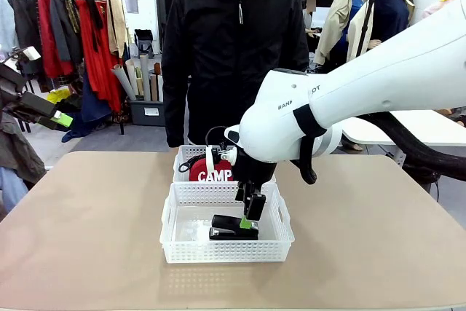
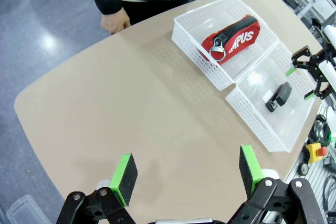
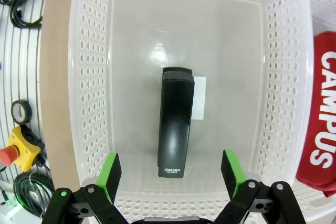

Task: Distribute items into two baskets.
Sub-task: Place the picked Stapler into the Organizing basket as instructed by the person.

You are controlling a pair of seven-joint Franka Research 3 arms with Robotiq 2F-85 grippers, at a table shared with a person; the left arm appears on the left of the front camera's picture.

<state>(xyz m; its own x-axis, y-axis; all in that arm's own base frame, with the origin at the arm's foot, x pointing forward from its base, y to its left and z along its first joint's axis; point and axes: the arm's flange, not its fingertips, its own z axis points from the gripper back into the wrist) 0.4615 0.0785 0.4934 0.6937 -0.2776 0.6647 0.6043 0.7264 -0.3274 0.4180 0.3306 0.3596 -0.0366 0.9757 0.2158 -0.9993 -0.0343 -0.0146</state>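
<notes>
Front view: the right gripper (image 1: 250,209) hangs at frame centre inside the near basket (image 1: 227,254), its fingers spread, directly over the black stapler (image 1: 230,227) lying on the basket floor. Contact between the green pad and the stapler cannot be ruled in or out from this angle. The red CAMPUS pouch (image 1: 212,172) sits in the far basket (image 1: 183,159), just behind the gripper. The person (image 1: 234,41) stands at the far edge of the table (image 1: 87,231).

Left wrist view: the left gripper (image 2: 188,172) fills the bottom edge with fingers spread and nothing between them, over bare table. The two baskets lie side by side and touching at upper right; the pouch (image 2: 233,37) occupies one, the stapler (image 2: 278,96) the other.

Right wrist view: the stapler (image 3: 175,121) lies flat at frame centre, partly covering a white label (image 3: 199,98); the green pads (image 3: 109,174) stand well apart at the bottom, to either side of it and clear of it.

Risk assessment: both items appear placed, one per basket. In my judgement the remaining hazard is withdrawal: a sideways exit could catch a finger on the lattice wall and drag or tip the light basket, or nudge the adjoining one. A vertical lift avoids this.
</notes>
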